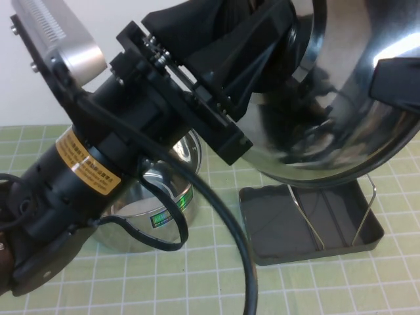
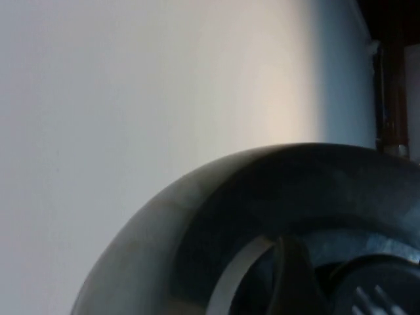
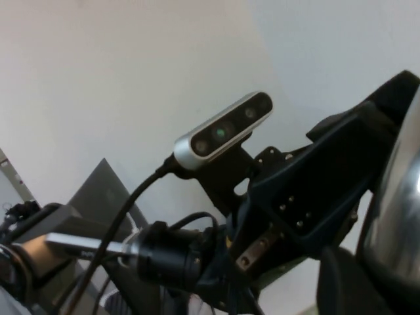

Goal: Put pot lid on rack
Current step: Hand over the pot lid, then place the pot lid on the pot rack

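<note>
The left jaws sit high above the desk, pressed into the domed face of the pot lid; they are opening at the lid's centre, though the knob itself is hidden behind them. The lid hangs tilted on edge in the air, its shiny dome mirroring the dark arm. In the left wrist view the lid's curved rim fills the lower part against a plain pale wall.

The right jaws show only as a dark block at the lid's far edge; whether they are apart or together cannot be told.

Directly below the lid stands the rack, a dark grey shallow tray with thin wire dividers rising toward the lid's lower rim. Beside the rack, under the left arm, rests a steel pot, open-topped.

The desk wears a light green cloth with a white grid. Behind it the room is a bare whitish wall.
</note>
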Available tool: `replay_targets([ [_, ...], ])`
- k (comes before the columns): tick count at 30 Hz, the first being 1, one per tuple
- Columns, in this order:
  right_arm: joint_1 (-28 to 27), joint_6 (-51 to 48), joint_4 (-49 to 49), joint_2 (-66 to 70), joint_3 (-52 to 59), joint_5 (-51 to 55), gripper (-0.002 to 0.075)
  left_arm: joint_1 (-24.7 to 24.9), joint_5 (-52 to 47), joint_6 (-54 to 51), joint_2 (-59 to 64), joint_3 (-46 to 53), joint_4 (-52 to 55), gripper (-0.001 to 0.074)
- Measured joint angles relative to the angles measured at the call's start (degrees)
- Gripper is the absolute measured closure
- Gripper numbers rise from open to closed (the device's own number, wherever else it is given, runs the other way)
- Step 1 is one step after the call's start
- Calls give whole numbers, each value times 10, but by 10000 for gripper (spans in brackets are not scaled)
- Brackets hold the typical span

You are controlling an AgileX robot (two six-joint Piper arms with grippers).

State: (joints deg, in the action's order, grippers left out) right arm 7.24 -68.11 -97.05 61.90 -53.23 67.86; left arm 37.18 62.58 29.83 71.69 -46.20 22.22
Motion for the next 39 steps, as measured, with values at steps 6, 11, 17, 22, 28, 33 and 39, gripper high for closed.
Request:
replay_targets([
  [6, 0, -15, 16, 1, 0, -53, 689, 1, -59, 54, 0, -1, 13, 150],
  [11, 0, -33, 18, 4, 1, -99, 690, 2, -136, 51, -16, -1, 13, 84],
  [17, 0, -79, 18, 6, 1, -178, 691, 2, -310, -18, -74, -1, 9, 136],
  [22, 0, -107, 40, 33, 1, -202, 691, 2, -442, -39, -131, -1, 22, 481],
  [28, 0, -113, 117, 120, 1, -191, 692, 3, -574, -29, -177, -1, 28, 711],
  [33, 0, -115, 192, 174, 1, -172, 692, 3, -634, -13, -183, -1, 28, 731],
  [39, 0, -135, 222, 210, 1, -169, 692, 3, -657, -9, -183, -1, 28, 734],
])
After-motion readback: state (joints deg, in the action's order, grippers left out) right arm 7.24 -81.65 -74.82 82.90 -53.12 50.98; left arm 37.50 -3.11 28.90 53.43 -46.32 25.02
